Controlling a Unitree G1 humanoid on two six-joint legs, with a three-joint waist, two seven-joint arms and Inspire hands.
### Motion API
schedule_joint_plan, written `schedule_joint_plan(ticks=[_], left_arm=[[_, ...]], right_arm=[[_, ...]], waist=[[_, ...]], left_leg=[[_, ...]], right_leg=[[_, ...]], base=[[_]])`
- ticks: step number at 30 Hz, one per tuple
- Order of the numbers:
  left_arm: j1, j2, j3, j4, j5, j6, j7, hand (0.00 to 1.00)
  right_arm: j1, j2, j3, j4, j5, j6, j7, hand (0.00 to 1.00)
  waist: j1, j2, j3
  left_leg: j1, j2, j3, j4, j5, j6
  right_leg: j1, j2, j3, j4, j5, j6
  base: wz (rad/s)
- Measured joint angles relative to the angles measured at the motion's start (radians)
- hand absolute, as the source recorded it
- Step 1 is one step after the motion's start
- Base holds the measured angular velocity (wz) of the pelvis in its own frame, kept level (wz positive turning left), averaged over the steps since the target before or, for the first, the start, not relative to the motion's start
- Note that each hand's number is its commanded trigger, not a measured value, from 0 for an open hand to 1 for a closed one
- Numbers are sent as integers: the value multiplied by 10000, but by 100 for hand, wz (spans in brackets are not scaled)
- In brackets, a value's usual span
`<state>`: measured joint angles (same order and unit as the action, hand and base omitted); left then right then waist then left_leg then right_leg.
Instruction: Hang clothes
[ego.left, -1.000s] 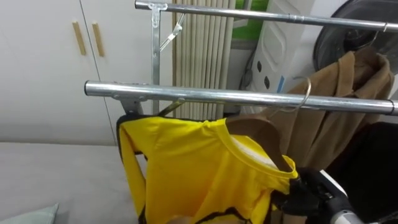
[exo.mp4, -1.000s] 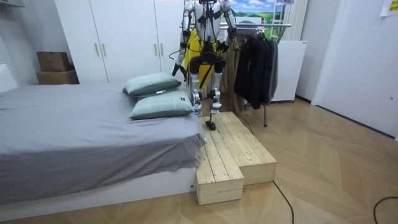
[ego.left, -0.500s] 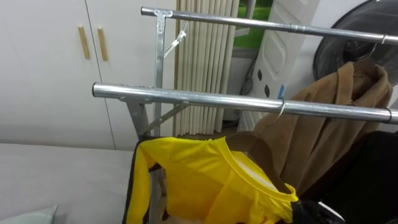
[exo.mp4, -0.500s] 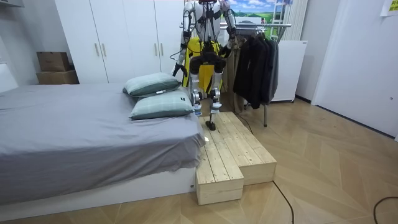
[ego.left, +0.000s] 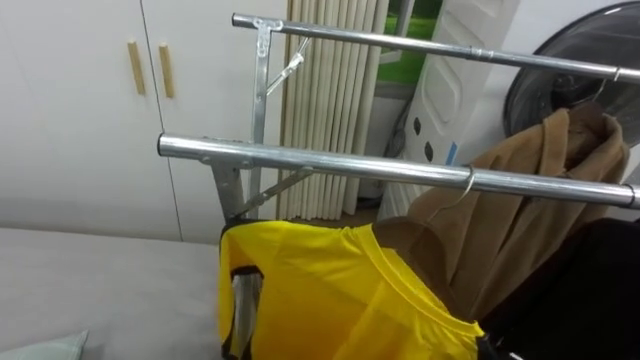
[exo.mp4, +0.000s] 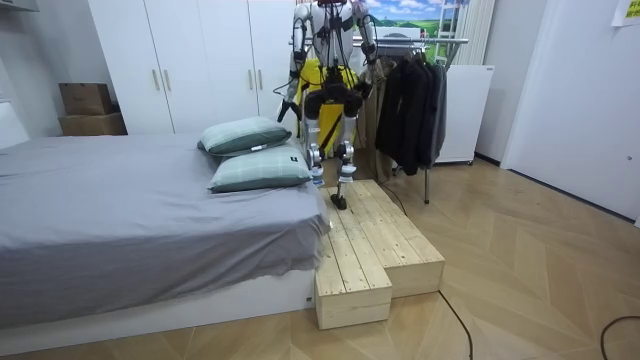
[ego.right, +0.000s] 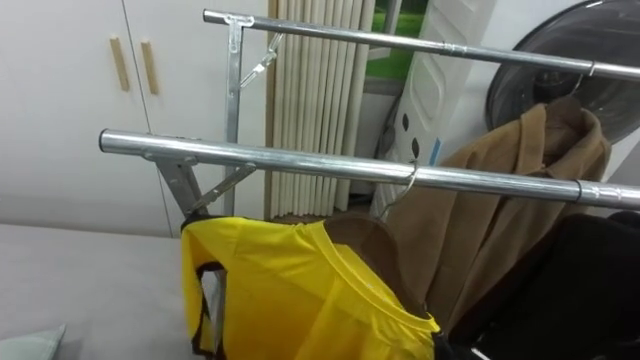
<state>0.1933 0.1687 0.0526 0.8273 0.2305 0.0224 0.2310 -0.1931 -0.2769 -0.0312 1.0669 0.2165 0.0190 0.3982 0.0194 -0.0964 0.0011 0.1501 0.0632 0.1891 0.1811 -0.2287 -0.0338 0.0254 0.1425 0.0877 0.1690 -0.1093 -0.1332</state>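
Observation:
A yellow shirt (ego.left: 320, 290) with dark trim hangs on a brown wooden hanger (ego.left: 415, 245). The hanger's wire hook (ego.left: 467, 183) sits over the near steel rail (ego.left: 330, 162) of the clothes rack. A dark edge of my right hand (ego.left: 492, 350) peeks in at the bottom, just below the shirt's collar; its fingers are hidden. In the room view I stand on a wooden platform (exo.mp4: 375, 250) beside the bed, facing the rack, with the yellow shirt (exo.mp4: 318, 75) in front of me. My left hand (exo.mp4: 283, 108) hangs low on the room view's left.
A brown coat (ego.left: 545, 190) hangs from the far rail (ego.left: 420, 40), with black clothes (ego.left: 590, 290) below it on the right. White wardrobe doors (ego.left: 80, 110) stand to the left. A grey bed (exo.mp4: 140, 215) with two pillows lies beside the platform.
The shirt and hanger have sunk a little, with the hook resting on the near rail. My right hand has dropped almost out of the bottom edge. The view has shifted slightly.

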Motion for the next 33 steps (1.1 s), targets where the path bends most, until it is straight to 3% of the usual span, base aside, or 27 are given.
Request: schedule_joint_plan(ticks=[4, 11, 17, 23, 33], left_arm=[[1, 14, 17, 173, -3, -64, -64, 0], [33, 39, 32, 661, -9, -77, -477, 0], [-16, 22, 30, 524, -9, -69, -928, 0], [-128, 9, -1, 582, -13, -67, -1133, 0], [-171, 15, 9, 582, 184, 13, -1254, 0]], right_arm=[[-4, -14, 1, 199, -44, 5, -152, 0], [-81, -63, -5, -23, -476, 43, -259, 0], [-76, -116, 3, -1345, -812, 55, -511, 0], [-25, -99, 497, -3550, -871, 459, -709, 0], [97, -24, 514, -6083, -1109, 483, -825, 0]], waist=[[150, 104, 40], [142, 208, -13], [133, 198, -23], [137, 177, -32], [170, 222, -23]], left_leg=[[-7, -6, -14, -14, 1, 1], [-9, -4, -26, -31, 1, 0], [-20, -3, -22, -9, 2, 2], [-117, -24, -6, -14, 2, 2], [-167, -13, 165, -28, 2, 1]], right_leg=[[-37, 13, 67, 20, 0, 0], [-54, 6, -7, 38, -5, -4], [-65, 20, 89, 40, -20, -5], [-318, 47, 258, 221, -49, -3], [-427, 72, 361, 342, -49, -3]], base=[[-5], [1], [-3], [-11], [-3]])
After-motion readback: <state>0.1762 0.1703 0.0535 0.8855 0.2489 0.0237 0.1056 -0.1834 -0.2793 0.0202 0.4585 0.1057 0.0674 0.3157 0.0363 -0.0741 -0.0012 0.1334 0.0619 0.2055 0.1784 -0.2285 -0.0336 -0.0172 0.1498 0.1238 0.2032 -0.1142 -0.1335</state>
